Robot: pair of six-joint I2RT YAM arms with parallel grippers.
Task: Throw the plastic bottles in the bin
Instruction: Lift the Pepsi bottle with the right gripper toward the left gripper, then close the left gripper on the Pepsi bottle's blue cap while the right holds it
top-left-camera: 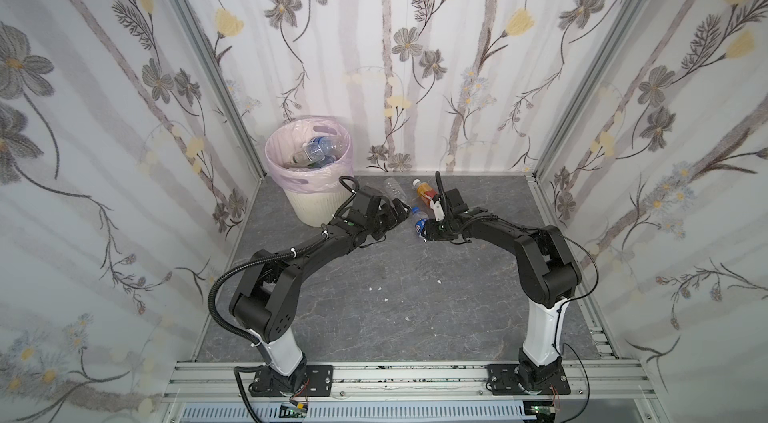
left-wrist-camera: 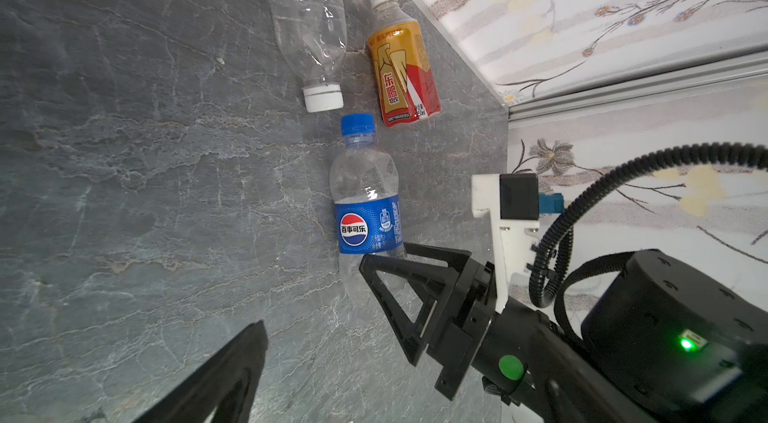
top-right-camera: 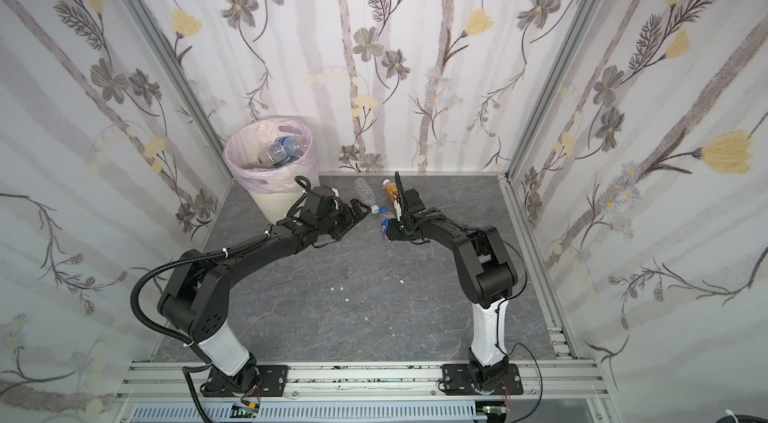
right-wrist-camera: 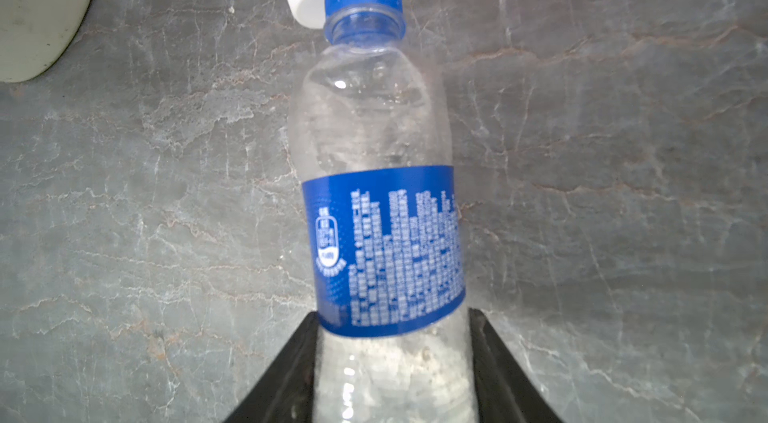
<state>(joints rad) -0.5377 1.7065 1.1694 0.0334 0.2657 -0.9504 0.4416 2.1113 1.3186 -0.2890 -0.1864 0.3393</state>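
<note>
Right gripper [right-wrist-camera: 392,317] clamps the blue-label bottle [right-wrist-camera: 382,234] low on its body; left gripper [top-left-camera: 401,213] gapes wide nearby

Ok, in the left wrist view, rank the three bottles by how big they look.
1–2. Clear unlabelled bottle and blue-label bottle: too close to rank. The clear one is wider but cut off by the frame; the blue one's base is behind the right claw.
3. Orange-label bottle, clearly shortest.
</note>
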